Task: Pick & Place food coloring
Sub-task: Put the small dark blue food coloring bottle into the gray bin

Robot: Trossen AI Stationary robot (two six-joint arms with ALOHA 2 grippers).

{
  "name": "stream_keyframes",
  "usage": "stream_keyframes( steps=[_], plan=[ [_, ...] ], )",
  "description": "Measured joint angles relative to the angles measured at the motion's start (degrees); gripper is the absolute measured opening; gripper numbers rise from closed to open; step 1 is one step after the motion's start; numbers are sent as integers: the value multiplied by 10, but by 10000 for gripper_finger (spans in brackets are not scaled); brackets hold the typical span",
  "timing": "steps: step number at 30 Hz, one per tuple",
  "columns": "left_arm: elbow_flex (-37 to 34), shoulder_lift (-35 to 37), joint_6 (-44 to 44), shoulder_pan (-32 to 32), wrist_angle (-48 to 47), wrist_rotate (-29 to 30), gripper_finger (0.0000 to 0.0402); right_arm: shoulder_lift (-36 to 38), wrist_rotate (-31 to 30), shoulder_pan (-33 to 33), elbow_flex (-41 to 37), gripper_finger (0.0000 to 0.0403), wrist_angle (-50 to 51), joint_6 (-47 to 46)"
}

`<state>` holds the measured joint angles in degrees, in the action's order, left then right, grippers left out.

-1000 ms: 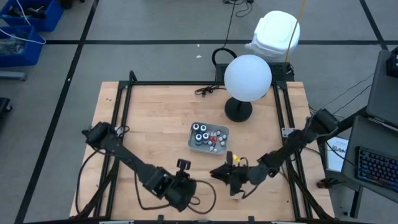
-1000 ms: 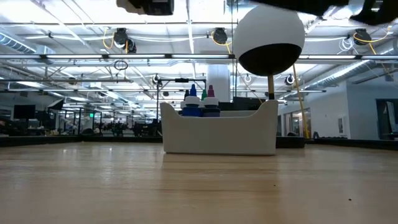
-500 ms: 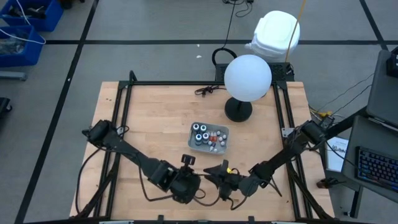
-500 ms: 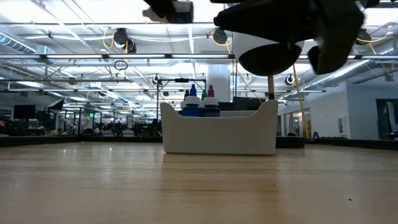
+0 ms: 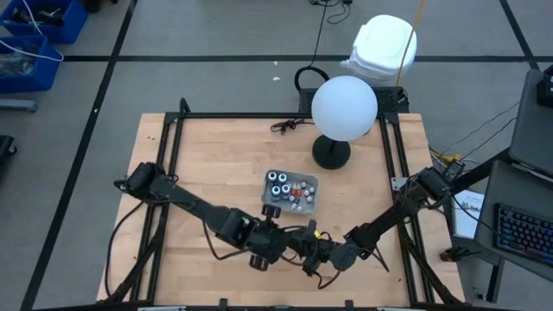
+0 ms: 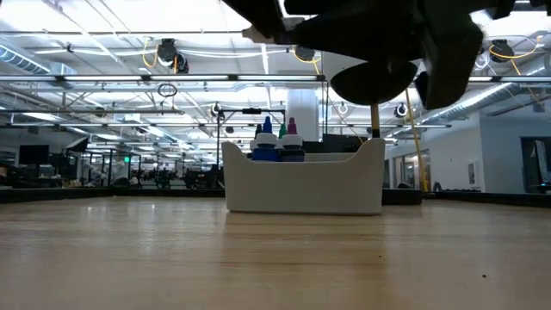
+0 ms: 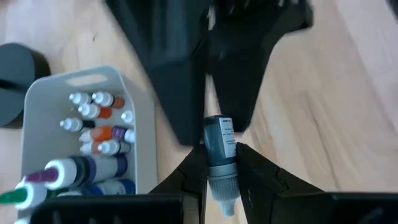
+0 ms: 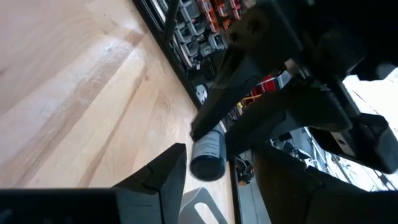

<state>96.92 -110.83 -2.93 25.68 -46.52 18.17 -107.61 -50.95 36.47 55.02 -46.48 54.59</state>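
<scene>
A: Where is the left claw (image 7: 221, 159)?

B: Over the worktop (image 5: 216, 164), just off the white tray (image 5: 310, 182) on the side toward the arms' bases. It is clenched on a small dropper bottle (image 7: 217, 138) with a dark label and a pale cap.

A: Is the bottle on the wood?

B: No. From table height the boards in front of the tray lie bare, and the arms show only as dark shapes high up.

A: And the right claw (image 8: 217, 157)?

B: It meets the left one nose to nose. Its fingers (image 8: 166, 169) stand apart but are closing, one on each side of the bottle's far end. On one side there is a clear gap; whether the other finger touches the bottle I cannot tell.

A: The rest of the food coloring?

B: In the tray: several tiny white-capped bottles (image 7: 99, 116), some orange-red, lying together, with larger dark ones at one end.

A: Anything else on the worktop?

B: A lamp (image 5: 344, 107) with a white globe, its black base just beyond the tray.
</scene>
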Motion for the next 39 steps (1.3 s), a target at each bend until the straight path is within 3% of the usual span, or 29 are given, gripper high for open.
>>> stream_keyframes(
  steps=[10,22,30,39],
  plan=[
    [0,0,10,-10,11,-6,65,0,-15,-9,0,152,1,-28],
    [0,0,8,-10,10,-2,67,1,-13,-9,-1,49,15,-29],
    [-1,0,21,-8,4,18,117,1,-15,-10,-1,54,15,-29],
    [0,60,92,29,0,82,211,2,-15,-8,0,51,9,-29]
  ],
)
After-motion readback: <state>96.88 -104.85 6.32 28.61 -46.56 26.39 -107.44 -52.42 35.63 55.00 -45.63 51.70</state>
